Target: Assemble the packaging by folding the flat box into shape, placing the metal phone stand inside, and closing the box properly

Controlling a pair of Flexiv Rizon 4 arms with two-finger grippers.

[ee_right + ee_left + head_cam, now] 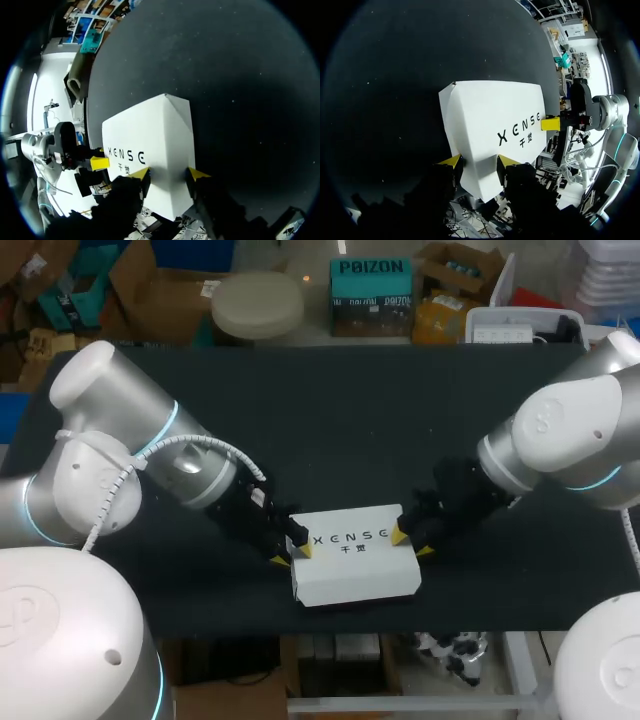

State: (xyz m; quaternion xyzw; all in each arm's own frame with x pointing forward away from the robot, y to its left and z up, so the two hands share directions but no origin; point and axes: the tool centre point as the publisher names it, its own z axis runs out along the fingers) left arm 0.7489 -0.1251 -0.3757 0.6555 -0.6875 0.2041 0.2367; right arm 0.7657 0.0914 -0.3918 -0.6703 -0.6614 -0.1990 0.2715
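Head view: the box (355, 565) lies closed and flat, printed face up, on the table (330, 430). It sits near the front edge, about midway between the two arms, its long sides running across the view.

The left gripper (291, 553) is at the box's left end. Its fingers are spread, not clenched. One yellow tip lies on the top face just inside the left edge, and the other is lower, against the end near the front corner. In the left wrist view both fingertips (452, 161) touch the white card, with the box's near end filling the gap between them. The fingers clasp the box from two sides.

The right gripper (412, 543) is at the box's right end in the same way. Its fingers are parted, one tip on the top edge beside the print and the other lower, near the front right corner. The right wrist view shows its fingertips (141, 172) resting on the near end of the box, which again fills the gap between them. It holds the box's right end.

Each wrist view also shows one yellow tip of the other gripper at the box's far end.
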